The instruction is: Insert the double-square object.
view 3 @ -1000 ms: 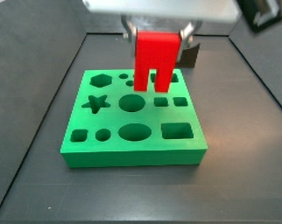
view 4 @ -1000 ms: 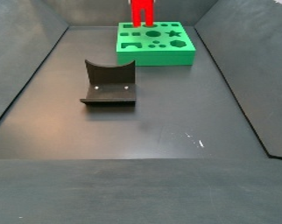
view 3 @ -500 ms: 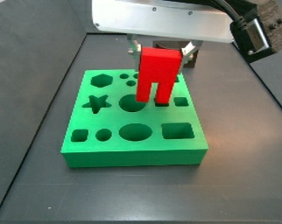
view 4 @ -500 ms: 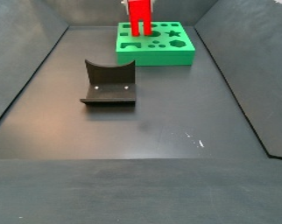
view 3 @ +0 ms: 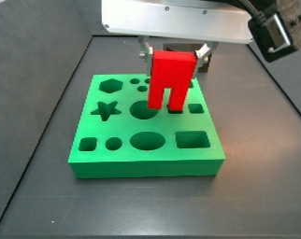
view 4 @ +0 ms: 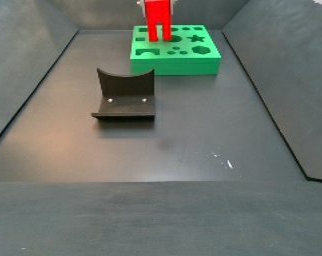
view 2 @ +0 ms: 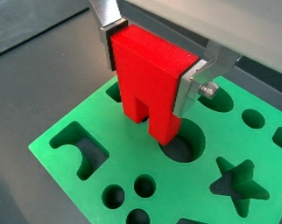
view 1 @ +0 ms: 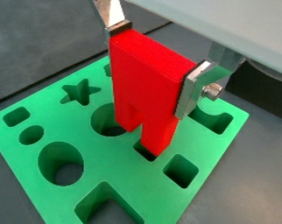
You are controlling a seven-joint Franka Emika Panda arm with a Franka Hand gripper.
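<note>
My gripper (view 1: 155, 68) is shut on the double-square object (view 1: 147, 83), a bright red block with two square prongs pointing down. It also shows in the other wrist view (view 2: 150, 79), clamped at its solid top between the silver fingers (view 2: 190, 86). It hangs upright over the green board (view 3: 147, 131) with shaped holes, prong tips just above the board near the round hole (view 3: 142, 110) and the two small square holes (view 3: 192, 108). In a side view the red block (view 4: 157, 20) stands over the board (view 4: 177, 52) at the far end of the floor.
A dark grey curved block (view 4: 122, 97) rests on the dark floor, well in front of the green board. The board carries star (view 3: 105, 111), hexagon (view 3: 110, 86), oval (view 3: 147, 142) and rectangle (view 3: 192, 140) holes. Dark sloped walls surround the floor.
The gripper with the red block has shifted slightly toward the front right over the board and come lower; the block stays clamped and upright.
</note>
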